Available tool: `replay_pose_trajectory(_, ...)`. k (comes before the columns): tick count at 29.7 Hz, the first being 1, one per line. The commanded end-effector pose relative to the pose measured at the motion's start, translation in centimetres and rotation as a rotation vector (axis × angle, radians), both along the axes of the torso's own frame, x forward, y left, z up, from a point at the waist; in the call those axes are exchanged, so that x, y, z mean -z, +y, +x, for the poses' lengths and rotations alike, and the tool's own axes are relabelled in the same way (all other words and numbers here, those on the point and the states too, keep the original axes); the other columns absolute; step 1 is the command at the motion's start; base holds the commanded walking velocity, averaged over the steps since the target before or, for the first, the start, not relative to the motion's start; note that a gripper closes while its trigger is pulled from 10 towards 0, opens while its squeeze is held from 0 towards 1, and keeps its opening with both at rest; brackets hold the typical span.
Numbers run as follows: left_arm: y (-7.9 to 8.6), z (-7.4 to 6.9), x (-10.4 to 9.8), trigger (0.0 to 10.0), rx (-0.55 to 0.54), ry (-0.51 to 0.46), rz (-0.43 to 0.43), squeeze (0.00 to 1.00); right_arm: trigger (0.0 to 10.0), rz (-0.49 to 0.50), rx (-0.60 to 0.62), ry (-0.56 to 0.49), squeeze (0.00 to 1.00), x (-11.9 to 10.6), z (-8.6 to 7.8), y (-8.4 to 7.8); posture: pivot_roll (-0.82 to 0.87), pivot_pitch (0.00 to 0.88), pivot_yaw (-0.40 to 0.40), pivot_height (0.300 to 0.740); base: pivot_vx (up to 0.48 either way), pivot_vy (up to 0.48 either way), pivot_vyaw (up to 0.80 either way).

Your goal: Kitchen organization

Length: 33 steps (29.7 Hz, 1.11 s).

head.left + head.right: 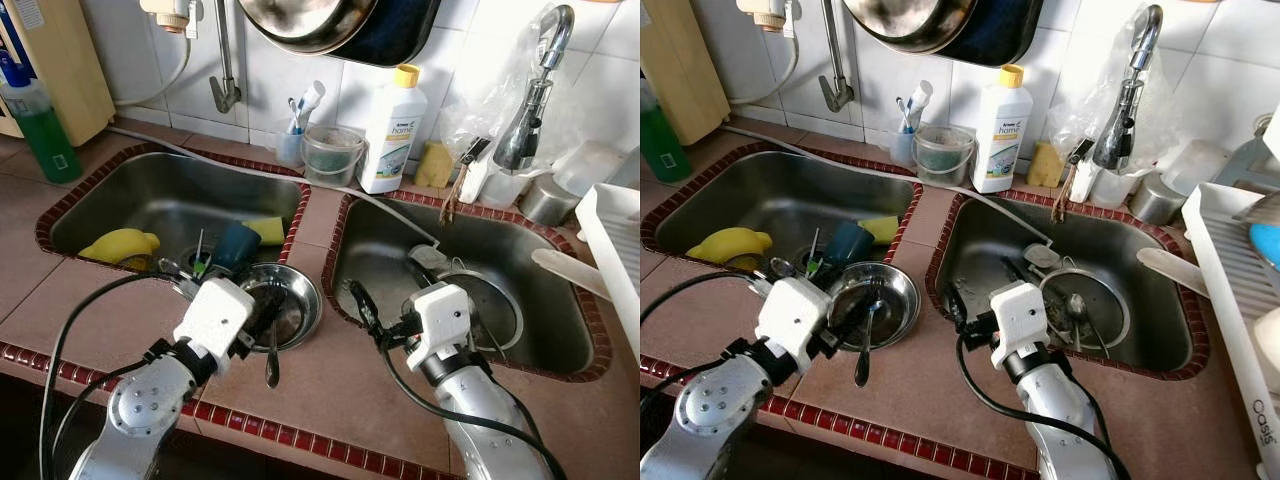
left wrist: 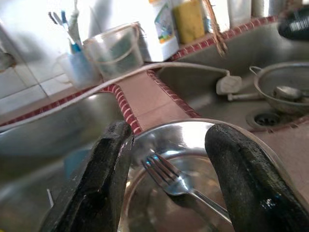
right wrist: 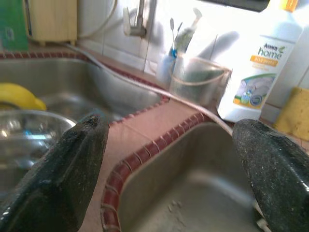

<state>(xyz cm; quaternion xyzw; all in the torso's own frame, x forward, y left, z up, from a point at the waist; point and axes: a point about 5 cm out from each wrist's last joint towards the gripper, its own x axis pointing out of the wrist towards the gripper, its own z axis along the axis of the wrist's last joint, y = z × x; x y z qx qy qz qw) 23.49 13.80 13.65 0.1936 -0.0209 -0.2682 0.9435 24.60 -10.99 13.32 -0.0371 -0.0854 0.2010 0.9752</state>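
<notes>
Both grippers gape wide, holding nothing: left gripper hovers over the fork in the steel plate; right gripper beside the sink. Sorting looks barely begun.

Pan cut off at top edge; rack cut at rt edge.

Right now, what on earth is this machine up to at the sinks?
It is a robot tidying a kitchen counter with two sinks. Its left gripper is open over a shiny metal bowl perched on the counter between the sinks, with a fork lying inside. Its right gripper hangs open at the rim of the right sink, holding nothing. A strainer with a spoon sits in that sink; a yellow sponge lies in the left one.
</notes>
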Motion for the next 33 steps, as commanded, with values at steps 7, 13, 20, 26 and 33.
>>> replay_pose_trajectory(7, 0.6, 0.4, 0.7, 10.0, -0.056, 0.007, 0.054, 0.0, 10.0, 0.027, -0.093, -0.004, 0.0, -0.7, -1.1, 0.9, -0.16, 0.077, -0.079, 0.732, 0.0, 0.0, 0.0)
replay_pose_trajectory(13, 1.2, 0.4, 0.8, 10.0, -0.067, 0.006, 0.083, 0.0, 10.0, 0.083, -0.139, 0.014, 0.0, -1.2, -1.5, 1.2, -0.15, 0.08, -0.081, 0.732, 0.0, 0.0, 0.0)
replay_pose_trajectory(20, 2.0, 0.6, 0.8, 10.0, -0.079, -0.007, 0.137, 0.0, 10.0, 0.09, -0.2, 0.066, 0.0, -1.0, -2.4, 1.3, -0.15, 0.092, -0.083, 0.732, 0.0, 0.0, 0.0)
replay_pose_trajectory(26, 2.4, 0.6, 0.8, 10.0, -0.051, -0.019, 0.197, 0.0, 10.0, 0.108, -0.199, 0.073, 0.0, -1.4, -2.5, 1.2, -0.15, 0.1, -0.078, 0.732, 0.0, 0.0, 0.0)
replay_pose_trajectory(33, 2.8, 0.8, 0.7, 10.0, -0.032, -0.036, 0.246, 0.0, 10.0, 0.127, -0.203, 0.073, 0.0, -1.7, -2.5, 1.3, -0.15, 0.104, -0.072, 0.732, 0.0, 0.0, 0.0)
